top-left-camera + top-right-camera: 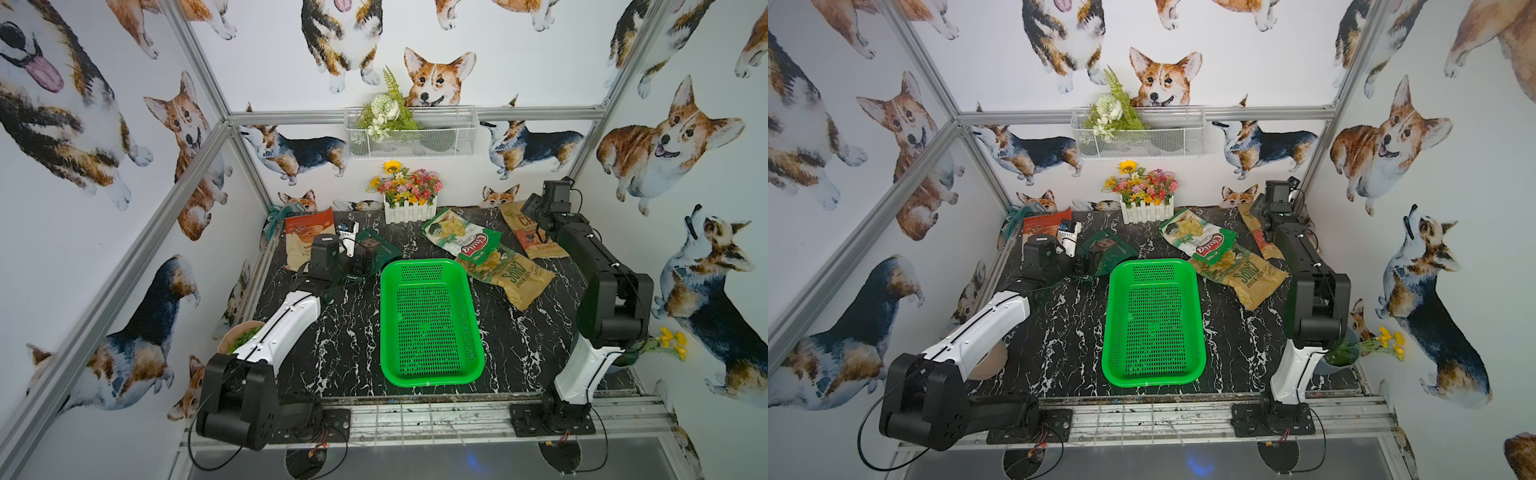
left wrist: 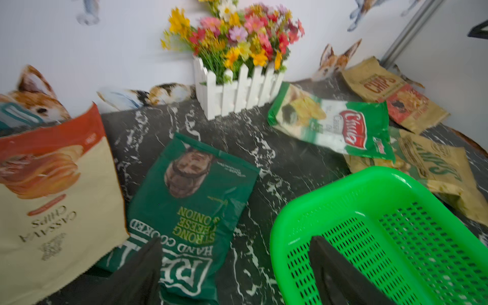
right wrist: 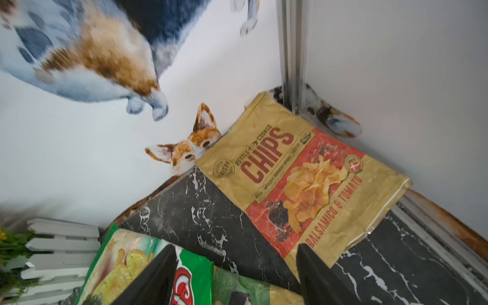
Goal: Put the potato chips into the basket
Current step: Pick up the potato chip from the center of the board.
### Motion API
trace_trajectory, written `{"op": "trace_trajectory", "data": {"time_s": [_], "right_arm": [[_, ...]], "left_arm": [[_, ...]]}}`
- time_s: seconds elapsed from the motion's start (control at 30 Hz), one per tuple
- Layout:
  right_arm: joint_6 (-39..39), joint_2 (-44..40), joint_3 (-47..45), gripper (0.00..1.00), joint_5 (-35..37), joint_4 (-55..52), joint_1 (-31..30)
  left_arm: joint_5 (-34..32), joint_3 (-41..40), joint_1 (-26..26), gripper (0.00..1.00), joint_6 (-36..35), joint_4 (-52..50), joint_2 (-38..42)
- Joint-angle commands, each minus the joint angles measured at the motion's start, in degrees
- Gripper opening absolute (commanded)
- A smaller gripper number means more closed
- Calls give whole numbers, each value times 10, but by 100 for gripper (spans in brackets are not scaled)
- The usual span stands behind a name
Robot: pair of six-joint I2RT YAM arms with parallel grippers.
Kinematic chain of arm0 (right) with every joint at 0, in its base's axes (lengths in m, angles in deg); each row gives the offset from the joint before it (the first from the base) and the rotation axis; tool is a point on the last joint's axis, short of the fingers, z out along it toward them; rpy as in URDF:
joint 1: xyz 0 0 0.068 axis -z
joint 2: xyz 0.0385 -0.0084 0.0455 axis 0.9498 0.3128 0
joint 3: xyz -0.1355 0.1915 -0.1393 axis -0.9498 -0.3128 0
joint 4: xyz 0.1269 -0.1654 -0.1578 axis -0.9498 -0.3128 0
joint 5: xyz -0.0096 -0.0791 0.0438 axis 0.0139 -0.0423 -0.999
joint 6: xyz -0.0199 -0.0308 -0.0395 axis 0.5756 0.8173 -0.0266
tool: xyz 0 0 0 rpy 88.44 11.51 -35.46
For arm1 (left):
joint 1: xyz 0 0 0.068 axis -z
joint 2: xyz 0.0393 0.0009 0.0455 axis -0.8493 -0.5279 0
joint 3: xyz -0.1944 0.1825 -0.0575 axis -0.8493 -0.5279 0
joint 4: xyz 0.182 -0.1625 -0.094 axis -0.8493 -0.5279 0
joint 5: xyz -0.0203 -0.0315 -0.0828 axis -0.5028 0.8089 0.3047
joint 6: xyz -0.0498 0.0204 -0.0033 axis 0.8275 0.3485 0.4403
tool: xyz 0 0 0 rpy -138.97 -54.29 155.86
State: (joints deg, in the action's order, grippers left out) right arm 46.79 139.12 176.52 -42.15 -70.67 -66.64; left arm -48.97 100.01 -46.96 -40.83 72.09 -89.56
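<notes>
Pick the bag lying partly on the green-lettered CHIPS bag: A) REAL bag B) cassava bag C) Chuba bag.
C: in a top view the Chuba bag overlaps one end of the green-lettered CHIPS bag.

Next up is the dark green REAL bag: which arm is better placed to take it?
Left. The left gripper hangs open at the edge of the REAL bag, beside the green basket. The right gripper is across the table, by the red-lettered CHIPS bag.
</notes>
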Motion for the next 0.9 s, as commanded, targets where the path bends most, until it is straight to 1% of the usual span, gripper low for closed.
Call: {"op": "trace_trajectory", "data": {"time_s": [0.0,0.07,0.1,0.17,0.27,0.33,0.47,0.6,0.67,0.73,0.8,0.87], "right_arm": [[-29,29,18,66,-48,-70,0],[-24,49,25,55,-113,-70,-1],[-23,57,28,53,-146,-71,-3],[-21,70,27,57,-166,-76,-13],[-18,85,20,61,-149,-89,-30],[-24,93,7,62,-154,-88,-36],[-54,111,-22,62,-205,-55,-37],[-81,136,-20,58,-240,-43,-44],[-87,140,-19,53,-256,-34,-50],[-88,136,-20,46,-260,-22,-56],[-84,130,-18,26,-262,-13,-60],[-85,125,-18,15,-266,-8,-60]], "left_arm": [[80,9,-2,90,-37,-83,-11],[97,12,-2,88,-46,-92,-20],[103,12,-2,88,-47,-94,-26],[107,11,-2,87,-46,-90,-35],[103,24,-3,87,-46,-99,-51],[97,28,-3,86,-51,-101,-56],[92,21,-4,86,-48,-87,-53],[85,19,-4,86,-46,-80,-50],[74,17,-3,86,-46,-78,-46],[62,12,-4,86,-46,-73,-38],[56,5,-4,86,-47,-66,-30],[52,-1,-3,86,-47,-57,-23]]}}
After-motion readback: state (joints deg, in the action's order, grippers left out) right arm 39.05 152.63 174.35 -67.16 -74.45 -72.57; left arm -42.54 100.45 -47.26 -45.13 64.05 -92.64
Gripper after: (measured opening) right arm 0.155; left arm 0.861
